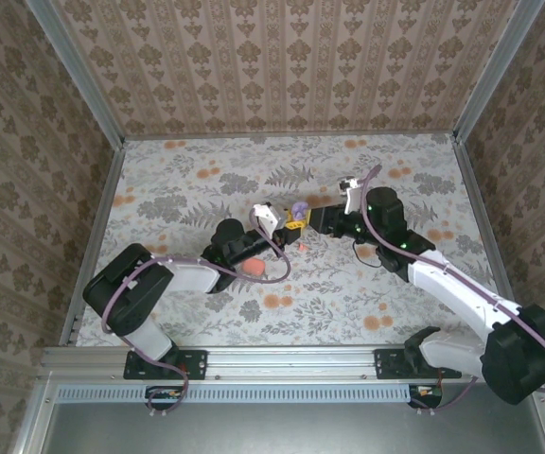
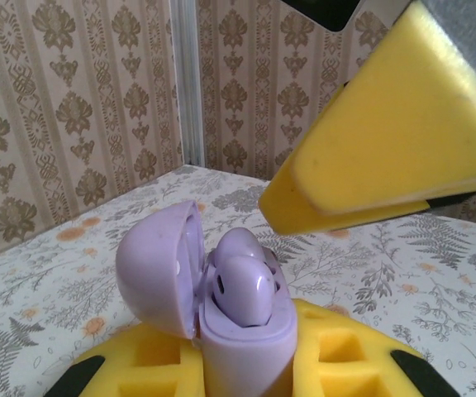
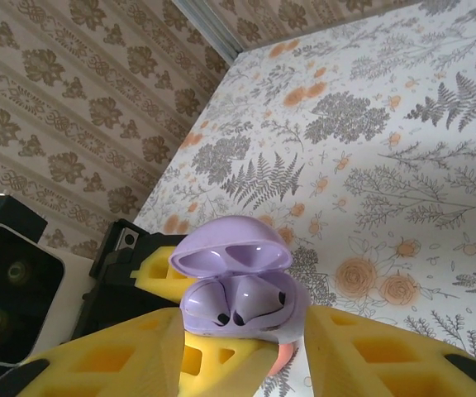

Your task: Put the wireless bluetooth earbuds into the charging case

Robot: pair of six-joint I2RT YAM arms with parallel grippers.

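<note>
The charging case (image 2: 250, 343) is pale purple and stands upright with its lid (image 2: 155, 265) swung open. Two purple earbuds (image 3: 209, 302) (image 3: 263, 299) sit side by side in its wells. My left gripper (image 2: 242, 376) is shut on the case's lower body with yellow foam fingers (image 2: 337, 356). From above, the case (image 1: 298, 208) is at mid-table between the two arms. My right gripper (image 3: 242, 351) is open, one yellow finger (image 3: 130, 356) on each side of the case. One of those fingers (image 2: 387, 157) hangs just above the case in the left wrist view.
A coral-pink rounded object (image 1: 252, 269) lies on the flower-print tabletop (image 1: 386, 189) beside the left arm. A coral-pink patch (image 3: 281, 361) shows just below the case. Patterned walls (image 1: 282, 57) and metal corner posts close in the table.
</note>
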